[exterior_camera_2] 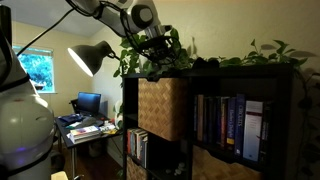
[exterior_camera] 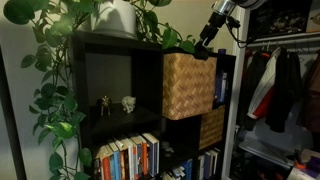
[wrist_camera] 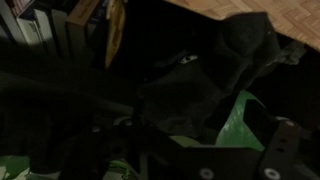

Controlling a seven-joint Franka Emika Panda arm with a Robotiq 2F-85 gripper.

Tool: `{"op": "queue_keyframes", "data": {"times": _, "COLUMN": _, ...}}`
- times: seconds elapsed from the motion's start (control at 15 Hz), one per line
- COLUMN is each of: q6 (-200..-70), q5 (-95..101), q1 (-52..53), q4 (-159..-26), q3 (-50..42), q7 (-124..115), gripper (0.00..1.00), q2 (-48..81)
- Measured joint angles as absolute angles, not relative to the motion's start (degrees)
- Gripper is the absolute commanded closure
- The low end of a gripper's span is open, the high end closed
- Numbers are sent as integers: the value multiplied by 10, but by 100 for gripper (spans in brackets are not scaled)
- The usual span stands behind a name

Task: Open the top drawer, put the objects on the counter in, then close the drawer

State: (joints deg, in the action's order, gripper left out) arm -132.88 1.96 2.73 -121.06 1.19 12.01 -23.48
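The top drawer (exterior_camera: 187, 86), a light tan wicker bin, sits in the upper cubby of the dark bookshelf and sticks out a little from its front; it also shows in an exterior view (exterior_camera_2: 162, 108). My gripper (exterior_camera: 206, 46) hangs just above the drawer's front edge at the counter (exterior_camera: 110, 37), among plant leaves, and shows in an exterior view (exterior_camera_2: 160, 55). The counter (exterior_camera_2: 245, 67) carries small dark things I cannot make out. The wrist view is very dark: a dark lump (wrist_camera: 190, 95), a green leaf (wrist_camera: 236, 125) and a strip of wicker (wrist_camera: 250, 12). The jaws are open.
A trailing plant (exterior_camera: 55, 70) in a white pot (exterior_camera: 118, 18) covers the shelf top. Two figurines (exterior_camera: 117, 103) stand in the neighbouring cubby. A darker woven bin (exterior_camera: 212, 128) sits below. Books (exterior_camera_2: 226, 125) fill other cubbies. A lamp (exterior_camera_2: 93, 56) and clothes rack (exterior_camera: 280, 85) stand nearby.
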Motion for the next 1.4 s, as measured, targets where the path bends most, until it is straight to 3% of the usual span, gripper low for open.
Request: {"op": "queue_keyframes", "data": {"times": 1.4, "q6": -1518, "q5": 20, "q1": -15, "q4": -1188, "q3": -32, "q7": 88, "gripper": 0, "q2": -151}}
